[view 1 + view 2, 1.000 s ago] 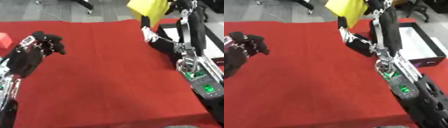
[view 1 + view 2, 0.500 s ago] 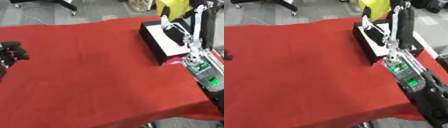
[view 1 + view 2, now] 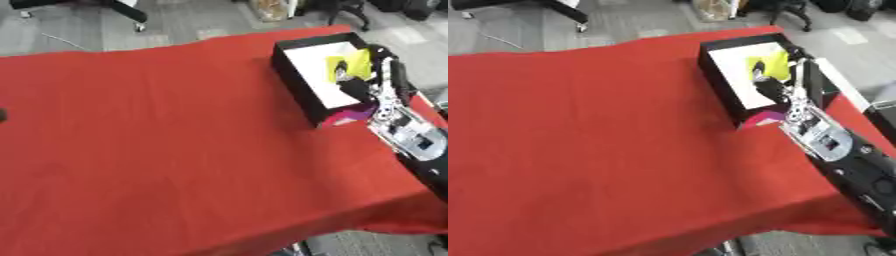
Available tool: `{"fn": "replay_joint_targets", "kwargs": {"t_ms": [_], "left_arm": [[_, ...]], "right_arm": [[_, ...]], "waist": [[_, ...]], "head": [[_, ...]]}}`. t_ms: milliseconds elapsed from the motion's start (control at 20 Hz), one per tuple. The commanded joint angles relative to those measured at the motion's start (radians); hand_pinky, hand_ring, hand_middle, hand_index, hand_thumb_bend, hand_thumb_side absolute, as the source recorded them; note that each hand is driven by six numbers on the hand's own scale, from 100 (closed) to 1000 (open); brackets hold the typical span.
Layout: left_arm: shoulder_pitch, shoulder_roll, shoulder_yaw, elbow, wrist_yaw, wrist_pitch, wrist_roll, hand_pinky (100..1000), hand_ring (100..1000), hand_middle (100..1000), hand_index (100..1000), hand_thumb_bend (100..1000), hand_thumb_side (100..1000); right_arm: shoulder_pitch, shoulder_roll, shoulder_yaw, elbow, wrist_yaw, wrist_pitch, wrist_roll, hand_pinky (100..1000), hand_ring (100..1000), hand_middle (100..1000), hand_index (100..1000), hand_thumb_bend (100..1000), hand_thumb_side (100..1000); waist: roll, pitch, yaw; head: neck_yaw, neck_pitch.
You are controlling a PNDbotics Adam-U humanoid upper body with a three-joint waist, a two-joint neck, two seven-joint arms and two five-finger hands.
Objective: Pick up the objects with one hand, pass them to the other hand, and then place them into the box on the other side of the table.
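1. Right hand (image 3: 357, 86) is over the black box (image 3: 293, 65) at the table's right side, fingers curled round a yellow object (image 3: 347, 66).
2. Yellow object hangs above the box's white interior.
3. A magenta patch is on the front side of the box.
4. Left hand: out of sight.
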Motion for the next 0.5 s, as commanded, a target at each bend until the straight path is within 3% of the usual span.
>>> {"fn": "replay_joint_targets", "kwargs": {"t_ms": [50, 300, 500], "left_arm": [[-0.007, 0.006, 0.008, -0.028, -0.012, -0.003, -0.001, 821, 612, 596, 773, 100, 916], [-0.005, 0.006, 0.009, -0.031, -0.022, -0.004, -0.005, 821, 612, 597, 774, 100, 916], [-0.003, 0.006, 0.009, -0.031, -0.032, -0.005, -0.011, 822, 612, 597, 774, 100, 917]], "right_arm": [[-0.018, -0.052, -0.016, 0.055, -0.001, -0.001, 0.031, 642, 861, 834, 966, 497, 576], [-0.007, -0.054, -0.037, 0.035, 0.046, -0.027, -0.003, 673, 892, 874, 986, 599, 663], [0.003, -0.062, -0.044, -0.02, 0.091, -0.036, 0.007, 699, 911, 892, 999, 614, 662]], "waist": [[-0.001, -0.006, 0.002], [-0.004, -0.005, 0.002], [-0.004, -0.004, 0.002]], "head": [[-0.004, -0.003], [-0.002, -0.003], [0.007, -0.003]]}}
